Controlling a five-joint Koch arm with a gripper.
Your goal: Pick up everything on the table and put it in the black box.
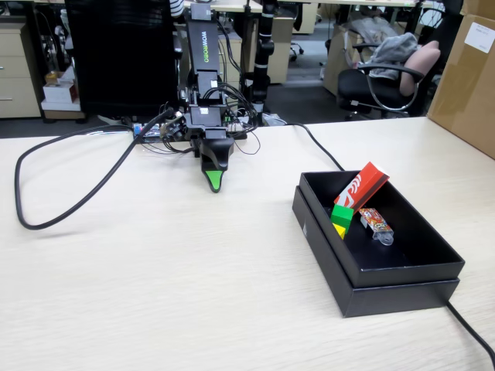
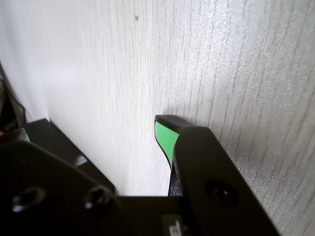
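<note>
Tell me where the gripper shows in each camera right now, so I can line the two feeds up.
Fixed view: the gripper is left of centre, tip down over the table, left of the black box.
Wrist view: the gripper rises from the bottom edge; both green-faced jaws show.
Shared landmark: the pale wood-grain table.

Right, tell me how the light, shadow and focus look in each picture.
Fixed view: even indoor light, sharp throughout, a soft shadow on the table under the pincer; the black box interior stays dark. Wrist view: wood grain sharp and slightly greyer at right, washed out toward the upper left, the close black pincer parts softly blurred.
</note>
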